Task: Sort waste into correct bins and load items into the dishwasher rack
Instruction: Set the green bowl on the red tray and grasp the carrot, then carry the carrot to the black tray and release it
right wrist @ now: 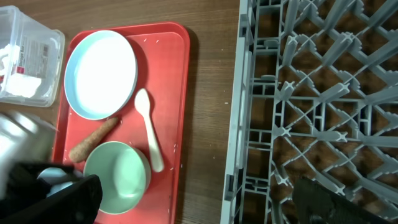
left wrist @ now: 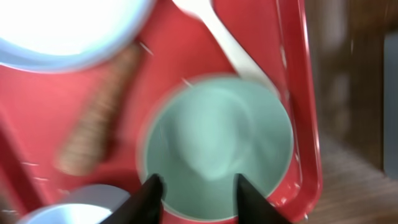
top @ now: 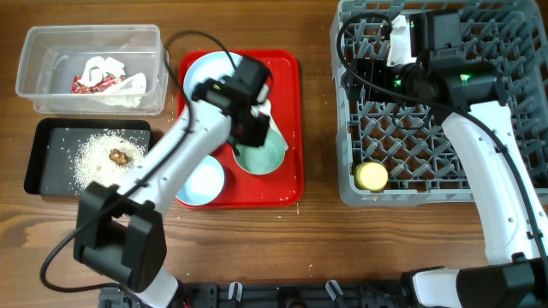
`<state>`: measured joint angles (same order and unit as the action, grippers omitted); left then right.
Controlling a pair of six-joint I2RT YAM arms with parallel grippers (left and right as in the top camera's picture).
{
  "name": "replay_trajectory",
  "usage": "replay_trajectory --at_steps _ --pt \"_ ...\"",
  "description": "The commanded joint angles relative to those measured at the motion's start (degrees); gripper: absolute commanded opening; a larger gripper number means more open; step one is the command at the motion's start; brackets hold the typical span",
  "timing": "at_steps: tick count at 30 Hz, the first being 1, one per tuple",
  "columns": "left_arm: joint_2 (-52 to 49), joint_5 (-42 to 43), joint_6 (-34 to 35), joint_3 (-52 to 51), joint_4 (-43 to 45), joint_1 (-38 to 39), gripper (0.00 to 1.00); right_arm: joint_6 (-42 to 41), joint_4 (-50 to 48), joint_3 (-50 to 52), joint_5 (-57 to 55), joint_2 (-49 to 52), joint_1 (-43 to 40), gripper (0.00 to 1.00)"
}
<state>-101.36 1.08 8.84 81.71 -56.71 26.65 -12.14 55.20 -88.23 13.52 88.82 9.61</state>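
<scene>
Surface: brown wood-grain table, matte (nothing of the room beyond it shows).
Red tray: flat at mid-table, between the bins and the rack.
Teal bowl: upright, by the red tray's right rim.
Left gripper: fingers moderately parted over the bowl's far-left rim, clasping nothing; this view is blurred.
Right gripper: over the rack's far side, fingers spread wide, empty.
Rack: grey, on the right; yellow cup in its near-left corner.
Also on the red tray: blue plate at the far end; white spoon and carrot piece beside the bowl; second bowl at the near-left.
Bins: clear tub holds white paper and red scraps; black tray holds rice and a brown lump.
</scene>
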Motion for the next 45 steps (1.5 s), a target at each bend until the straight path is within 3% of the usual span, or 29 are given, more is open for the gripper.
replay_trajectory --at_steps 1,5,9,18,33,37,42,45 --pt "0.9 -3.3 -6.4 5.7 -0.5 -6.4 0.51 -0.3 0.1 -0.5 1.0 0.1 0.1 1.00" --pt "-0.1 -2.6 -15.4 4.7 -0.7 -12.1 0.59 -0.2 -0.1 -0.3 1.0 0.1 0.1 1.00" --pt "-2.0 2.0 -21.9 2.6 -1.3 -14.2 0.59 0.0 -0.5 -0.3 1.0 0.1 0.1 1.00" --pt "-4.5 3.0 -21.9 -4.2 0.2 -14.0 0.54 0.0 -0.5 -0.3 1.0 0.1 0.1 0.99" --pt "-4.5 3.0 -21.9 -17.3 15.6 -14.0 0.57 0.0 -0.3 -0.3 1.0 0.1 0.1 0.99" --pt "-4.5 2.9 -21.9 -17.3 16.7 -14.0 0.47 0.0 -0.3 -0.3 1.0 0.1 0.1 0.99" --pt "-4.5 2.9 -21.9 -17.3 17.8 -14.0 0.15 0.0 -0.4 -0.3 1.0 0.1 0.1 0.99" --pt "-4.5 2.9 -21.9 -17.2 18.2 -14.0 0.11 0.0 -0.5 -0.3 1.0 0.1 0.1 0.99"
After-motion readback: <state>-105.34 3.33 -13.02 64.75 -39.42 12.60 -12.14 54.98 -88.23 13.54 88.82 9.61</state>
